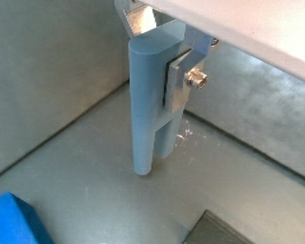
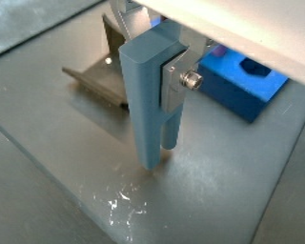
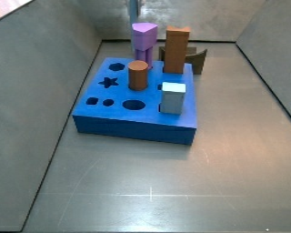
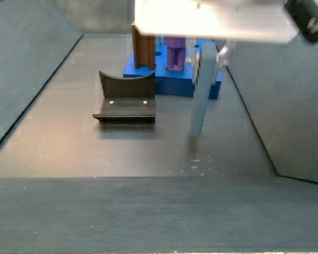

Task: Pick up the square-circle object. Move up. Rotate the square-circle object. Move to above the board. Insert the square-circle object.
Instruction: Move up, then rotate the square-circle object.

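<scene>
Claw pinching square-circle object, held upright, lower end just above floor; board and fixture nearby.

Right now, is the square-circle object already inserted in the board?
No: in a side view the gripper holds the square-circle object upright over the grey floor, apart from the board.

My gripper hangs at the upper right of a side view, wrist pointing straight down. My fingers (flat silver plates, one bolt showing) are clamped on the square-circle object, which hangs upright from them.
</scene>
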Robot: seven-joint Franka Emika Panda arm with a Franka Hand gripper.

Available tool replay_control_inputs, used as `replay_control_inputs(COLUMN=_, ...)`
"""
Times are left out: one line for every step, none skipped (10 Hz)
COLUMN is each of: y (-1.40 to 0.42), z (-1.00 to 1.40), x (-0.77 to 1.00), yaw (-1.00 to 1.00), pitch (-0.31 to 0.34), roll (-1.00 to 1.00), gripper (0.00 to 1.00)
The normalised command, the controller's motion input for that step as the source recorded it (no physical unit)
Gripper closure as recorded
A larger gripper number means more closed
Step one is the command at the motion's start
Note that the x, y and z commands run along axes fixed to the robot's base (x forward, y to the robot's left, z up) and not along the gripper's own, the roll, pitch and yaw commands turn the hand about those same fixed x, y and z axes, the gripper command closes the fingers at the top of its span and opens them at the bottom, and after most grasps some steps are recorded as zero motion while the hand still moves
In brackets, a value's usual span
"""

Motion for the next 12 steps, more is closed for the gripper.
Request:
replay_control_inputs(y=-0.02, z=0.36, x=0.0, yaw=0.0, pitch=0.056, roll=0.04, gripper=1.0)
replay_control_inputs(y=-0.01, z=0.2, x=0.0, yaw=0.01, pitch=0.07, roll=0.06, gripper=1.0)
replay_control_inputs(y=-1.0, z=0.78, x=-0.16, yaw=0.0, pitch=0.0, roll=0.0, gripper=1.0)
replay_control_inputs(y=-1.0, z=0.77, x=-0.17, yaw=0.01, pitch=-0.002, roll=0.01, gripper=1.0)
replay_control_inputs(y=-1.0, z=0.8, x=-0.18, yaw=0.02, pitch=-0.021, roll=0.04, gripper=1.0)
replay_control_inputs(y=-1.0, z=0.82, x=-0.17, yaw=0.02, pitch=-0.016, roll=0.07, gripper=1.0)
replay_control_inputs(y=-0.92, z=0.77, x=-0.14, yaw=0.02, pitch=0.01, roll=0.1, gripper=1.0)
replay_control_inputs(y=-0.65, z=0.55, x=-0.08, yaw=0.02, pitch=0.036, roll=0.12, gripper=1.0)
replay_control_inputs(y=-0.43, z=0.38, x=-0.05, yaw=0.02, pitch=0.048, roll=0.13, gripper=1.0)
replay_control_inputs(y=-0.14, z=0.0, x=-0.02, yaw=0.41, pitch=0.173, roll=-0.04, gripper=1.0)
replay_control_inputs(y=-0.02, z=-0.12, x=0.02, yaw=0.39, pitch=0.162, roll=-0.1, gripper=1.0)
replay_control_inputs(y=0.0, z=-0.08, x=0.03, yaw=0.26, pitch=0.137, roll=-0.09, gripper=1.0)
